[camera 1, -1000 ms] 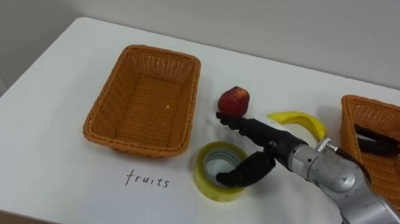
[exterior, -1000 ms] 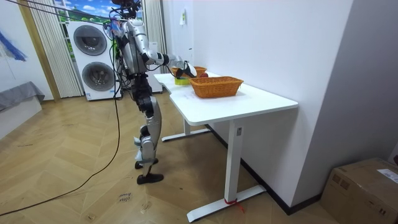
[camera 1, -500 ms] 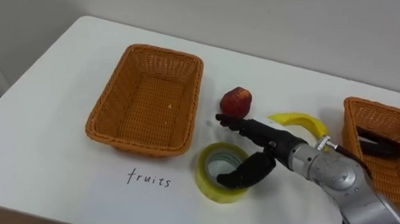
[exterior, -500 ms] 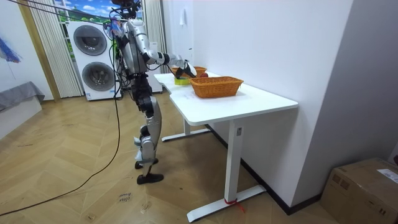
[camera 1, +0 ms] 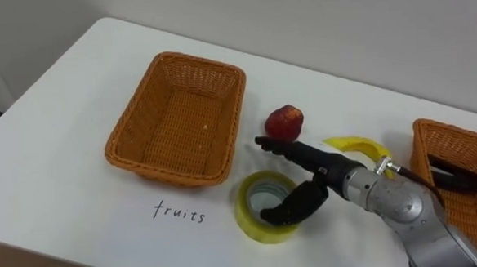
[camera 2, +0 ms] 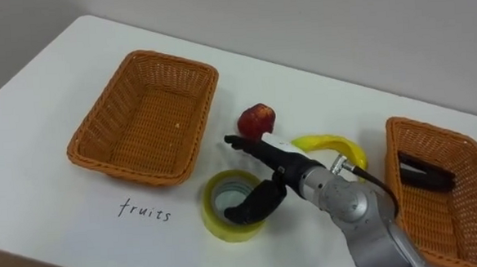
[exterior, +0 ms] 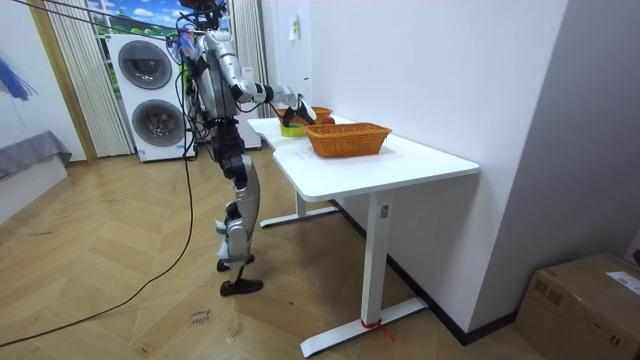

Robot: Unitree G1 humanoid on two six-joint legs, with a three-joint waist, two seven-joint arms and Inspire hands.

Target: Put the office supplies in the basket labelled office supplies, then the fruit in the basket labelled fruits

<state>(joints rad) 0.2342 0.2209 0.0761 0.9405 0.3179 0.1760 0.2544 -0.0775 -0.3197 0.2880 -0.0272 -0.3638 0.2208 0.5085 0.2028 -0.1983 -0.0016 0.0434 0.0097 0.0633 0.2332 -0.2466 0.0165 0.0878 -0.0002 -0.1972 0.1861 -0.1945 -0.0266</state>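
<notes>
On the bench (camera 1: 51, 151), the yellow tape roll (camera 1: 247, 211) sits right under my right hand (camera 1: 322, 176). My thumb dips into its hole, my fingers (camera 1: 284, 147) stretch straight over its far rim, nothing gripped. Fingertips are just short of the apple (camera 1: 284, 121); the banana (camera 1: 360, 146) lies beside my wrist.

White surface (camera 1: 58, 126), two stacked washing machines (exterior: 152, 92) at the far wall, pale curtain (exterior: 72, 90) beside them, cardboard box (exterior: 585, 295) on the wood floor (exterior: 120, 300), room view's right.
</notes>
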